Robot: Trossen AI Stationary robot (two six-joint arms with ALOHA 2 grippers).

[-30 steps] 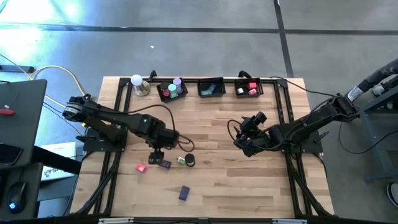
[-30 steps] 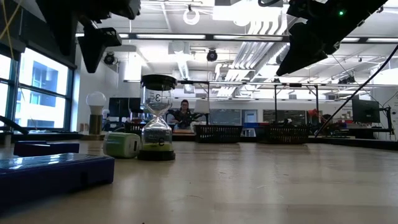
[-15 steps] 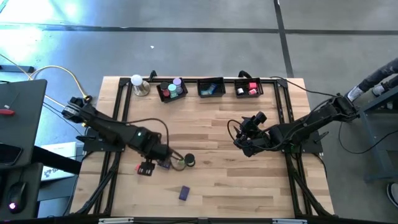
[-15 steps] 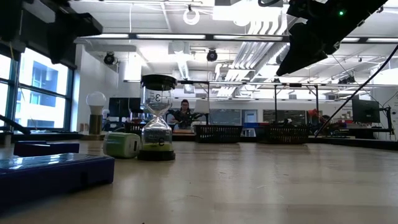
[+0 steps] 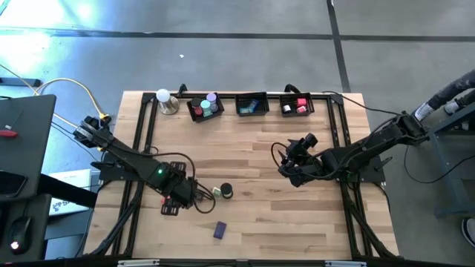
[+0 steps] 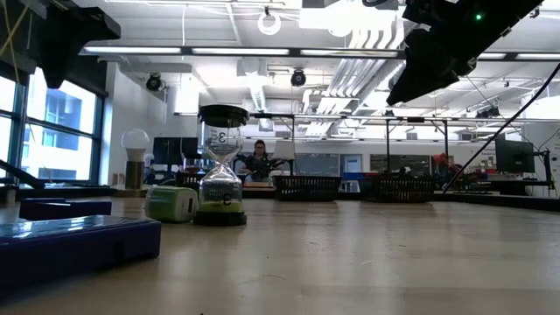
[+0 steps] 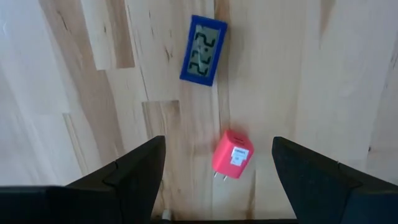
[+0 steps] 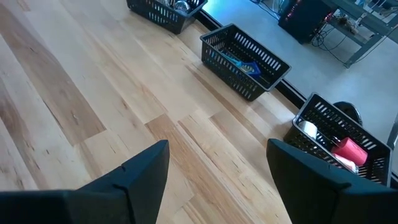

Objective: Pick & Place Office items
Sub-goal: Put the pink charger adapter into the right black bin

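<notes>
While the left end effector [image 7: 214,180] hangs over the near-left part of the bench [image 5: 252,148] with its fingers spread and nothing between them, the left wrist view shows the pink charger block [image 7: 232,155] lying flat on the wood directly below the gap, somewhat nearer one finger than the other. Its two small prongs point back toward the wrist, so its long axis runs roughly along the direction the fingers reach, slightly tilted, and the fingers would close across its shorter width. My judgement is that a near-straight descent with a small sideways correction is what the pick calls for. Just past the pink block, apart from it, lies the blue digital clock [image 7: 203,50], face up and out of the fingers' path. In the high view the left arm covers the pink block, with the small hourglass [image 5: 225,191] just beside it and a purple block [image 5: 220,230] nearer the front edge. The right end effector [image 5: 291,167] waits open over the middle-right of the bench, well apart from these items, so the left arm is plainly the nearer one.
</notes>
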